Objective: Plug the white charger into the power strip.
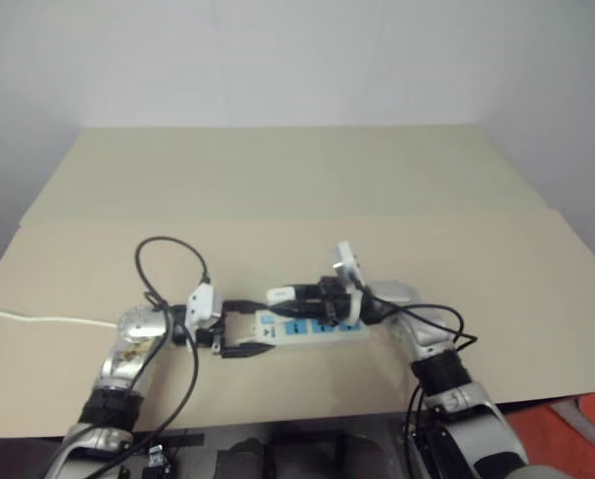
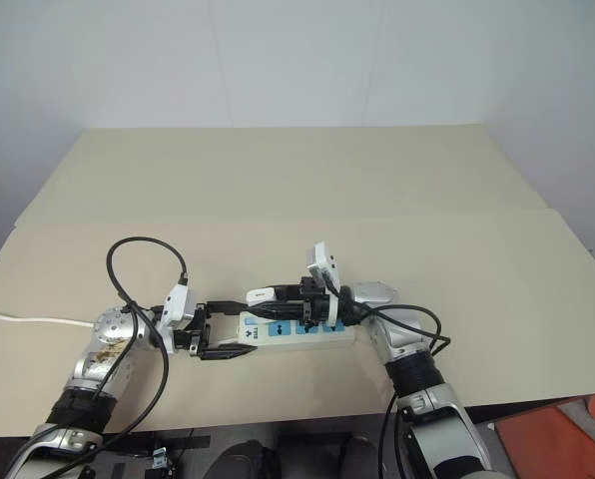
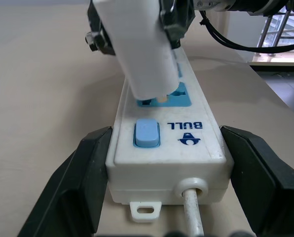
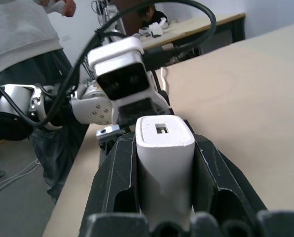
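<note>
Item 1: strip [image 3: 166, 148]. Long white bar with blue outlet faces, a blue switch [image 3: 147, 134] at its cord end and a thin white cord [image 3: 193, 212]. It lies flat on the counter [image 1: 278, 190], near the counter's front edge. All places below are given from the strip.

Item 2: left gripper [image 1: 240, 329]. At the strip's switch end, its jaws closed against the strip's two long sides, one black finger [image 3: 70, 187] on each. Judged purpose: to brace the strip so that it neither slides nor tips under a downward push.

Item 3: charger [image 3: 139, 49]. Small white block, held over the strip's outlet nearest the switch. Its lower end is over the blue face [image 3: 179, 96]; whether the prongs have reached the slots, and how deep they sit if so, cannot be told. The body leans slightly instead of standing square.

Item 4: right gripper [image 2: 268, 297]. Reaches in along the strip from its far end, jaws clamped on the charger's two opposite sides, leaving the prong end free. Judged purpose: to steer the prongs into the slots.

Item 5: person [image 4: 23, 44]. Stands beyond the counter, past the strip's switch end, seen in the right wrist view.

Status: whether insertion has begun cannot be told. Next move calls for squaring the charger to the face, then a straight press. Risk: a tilted push may jam the prongs.
</note>
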`<state>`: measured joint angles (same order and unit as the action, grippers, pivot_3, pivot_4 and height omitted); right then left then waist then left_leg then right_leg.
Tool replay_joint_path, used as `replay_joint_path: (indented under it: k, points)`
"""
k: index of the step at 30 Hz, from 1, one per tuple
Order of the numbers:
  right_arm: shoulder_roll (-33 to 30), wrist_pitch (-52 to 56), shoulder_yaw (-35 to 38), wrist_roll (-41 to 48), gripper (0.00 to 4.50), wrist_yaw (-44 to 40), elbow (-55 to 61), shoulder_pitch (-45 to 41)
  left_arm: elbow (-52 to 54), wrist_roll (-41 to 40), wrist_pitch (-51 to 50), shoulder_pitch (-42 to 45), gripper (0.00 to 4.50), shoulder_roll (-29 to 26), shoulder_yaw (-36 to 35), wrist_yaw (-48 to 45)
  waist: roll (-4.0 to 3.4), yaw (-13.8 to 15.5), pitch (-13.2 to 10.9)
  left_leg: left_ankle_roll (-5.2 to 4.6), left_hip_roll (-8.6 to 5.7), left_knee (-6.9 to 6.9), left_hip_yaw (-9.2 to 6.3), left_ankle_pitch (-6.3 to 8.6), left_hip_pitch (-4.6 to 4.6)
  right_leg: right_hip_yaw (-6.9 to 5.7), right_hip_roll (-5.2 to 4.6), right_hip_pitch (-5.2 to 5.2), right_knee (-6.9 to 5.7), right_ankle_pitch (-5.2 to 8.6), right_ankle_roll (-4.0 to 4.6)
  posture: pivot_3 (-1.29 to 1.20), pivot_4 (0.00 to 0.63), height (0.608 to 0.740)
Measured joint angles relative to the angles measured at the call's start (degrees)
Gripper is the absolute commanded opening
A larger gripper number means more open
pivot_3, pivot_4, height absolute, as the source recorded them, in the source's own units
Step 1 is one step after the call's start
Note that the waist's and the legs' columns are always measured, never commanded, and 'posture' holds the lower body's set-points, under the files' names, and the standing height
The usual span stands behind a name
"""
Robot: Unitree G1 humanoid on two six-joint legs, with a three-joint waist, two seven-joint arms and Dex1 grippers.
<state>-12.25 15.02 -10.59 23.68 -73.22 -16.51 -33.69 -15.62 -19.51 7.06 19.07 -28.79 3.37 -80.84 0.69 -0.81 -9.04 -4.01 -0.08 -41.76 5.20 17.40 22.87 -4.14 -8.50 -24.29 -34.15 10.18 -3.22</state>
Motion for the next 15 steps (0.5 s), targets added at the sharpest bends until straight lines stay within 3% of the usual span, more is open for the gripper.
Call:
replay_joint_path:
  k: [15]
  points:
    - [-1.19, -5.35, 0.21, -1.03, 1.11, -1.57, -3.82, -0.78, 0.82, -0.19, -1.1, -0.78, 3.21, -0.07, 0.1, 0.47, -0.01, -0.05, 0.0, 0.01, 0.0, 0.01, 0.0, -0.01, -0.02, 0.0, 0.0, 0.02, 0.01, 0.0, 0.0, 0.0, 0.15, 0.74]
